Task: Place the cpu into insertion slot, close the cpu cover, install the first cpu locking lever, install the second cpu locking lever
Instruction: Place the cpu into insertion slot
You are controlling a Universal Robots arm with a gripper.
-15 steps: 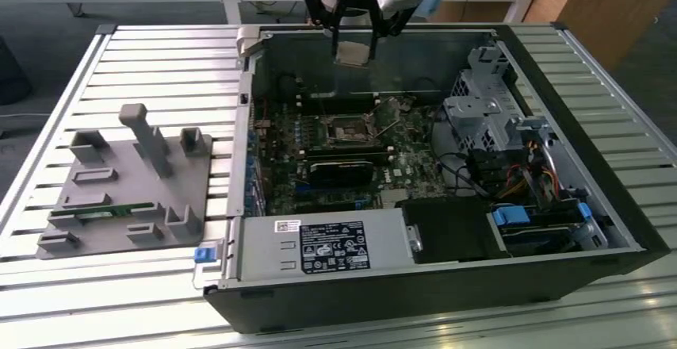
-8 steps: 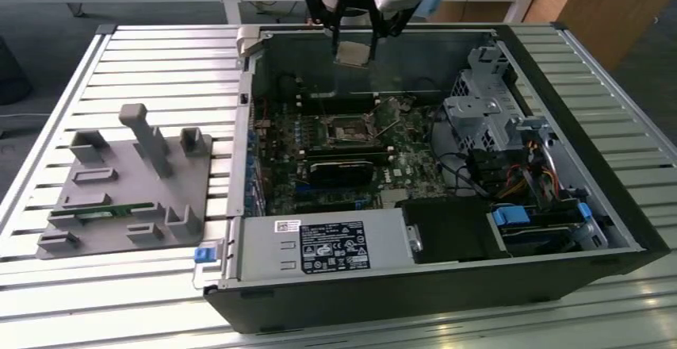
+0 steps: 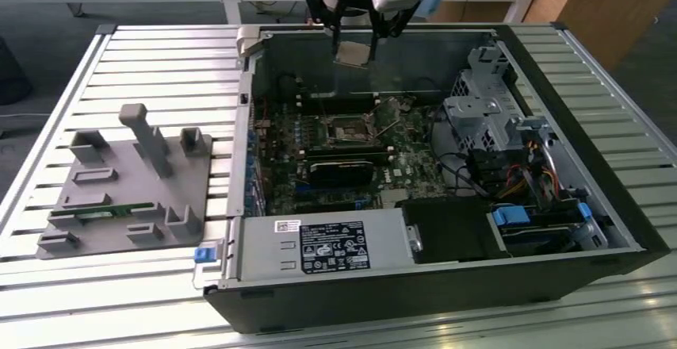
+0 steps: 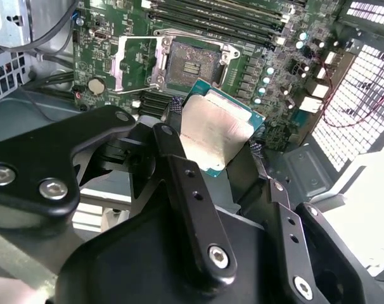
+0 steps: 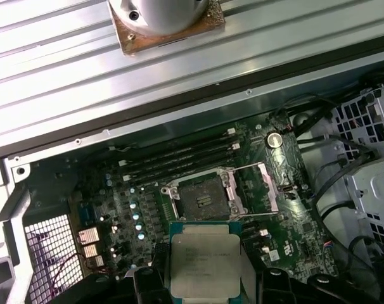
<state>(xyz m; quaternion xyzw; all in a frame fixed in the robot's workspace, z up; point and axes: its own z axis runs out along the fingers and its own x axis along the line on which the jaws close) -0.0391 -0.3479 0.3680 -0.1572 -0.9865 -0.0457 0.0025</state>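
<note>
Exterior view: the gripper (image 3: pixel 354 46) hangs over the open computer case (image 3: pixel 445 285), its two fingers clamped on the cpu (image 3: pixel 353 55). The chip is in the air, well apart from the insertion slot (image 3: pixel 347 129), which sits uncovered on the green circuit board (image 3: pixel 317 178). A grey fixture block (image 3: pixel 122 198) lies outside the case, far from the insertion slot.

Second wrist view: the black fingers (image 4: pixel 179 171) pinch the cpu (image 4: pixel 212 133) by opposite edges, with its silver-grey top facing the camera. The insertion slot (image 4: pixel 192 63) is empty and its dark centre is exposed. The cpu cover (image 4: pixel 136 66) is swung open and lies just beside the insertion slot.

First wrist view: the cpu (image 5: pixel 204 256) is off the board, near the insertion slot (image 5: pixel 201 197) but not over it. The cpu cover (image 5: pixel 258 187) lies flipped back, touching the insertion slot's edge.
</note>
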